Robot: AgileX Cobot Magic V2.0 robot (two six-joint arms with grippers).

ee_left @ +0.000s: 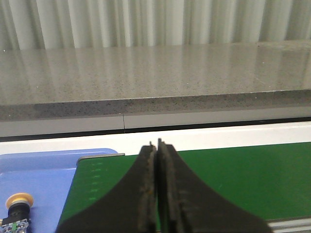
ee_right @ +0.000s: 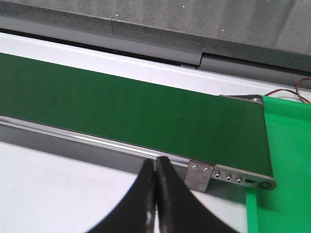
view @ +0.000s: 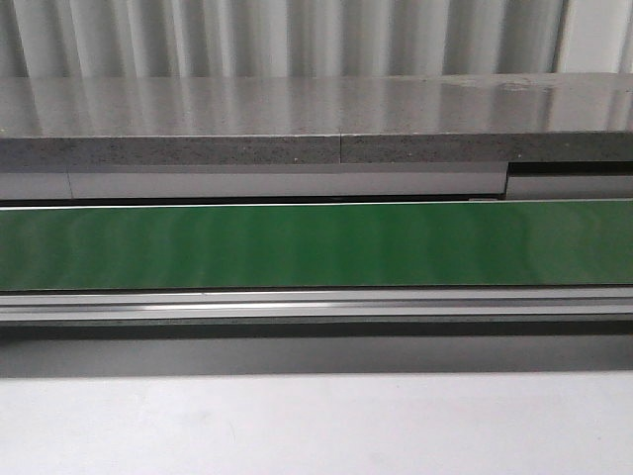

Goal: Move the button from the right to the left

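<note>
The small push-button with a yellow-orange mushroom cap, black body and blue-grey rear block (ee_left: 15, 213) lies on its side in the pale blue plastic tray (ee_left: 53, 165), just beside the end of the green conveyor belt (ee_left: 233, 179). It appears only in the left wrist view; the front view shows the belt (view: 316, 245) bare along its visible length, and the right wrist view shows the other belt end meeting a bright green plastic tray (ee_right: 286, 160) with nothing on it in the part that shows. Judged from this layout, the button rests on the left side and the transfer appears essentially complete; little seems to remain beyond parking the arms. The left gripper (ee_left: 158, 194) has its black fingers pressed together on nothing, positioned over the near belt edge, apart from the button. The right gripper (ee_right: 155, 199) is likewise closed and empty, over the grey table surface (ee_right: 58, 184) near the belt frame
</note>
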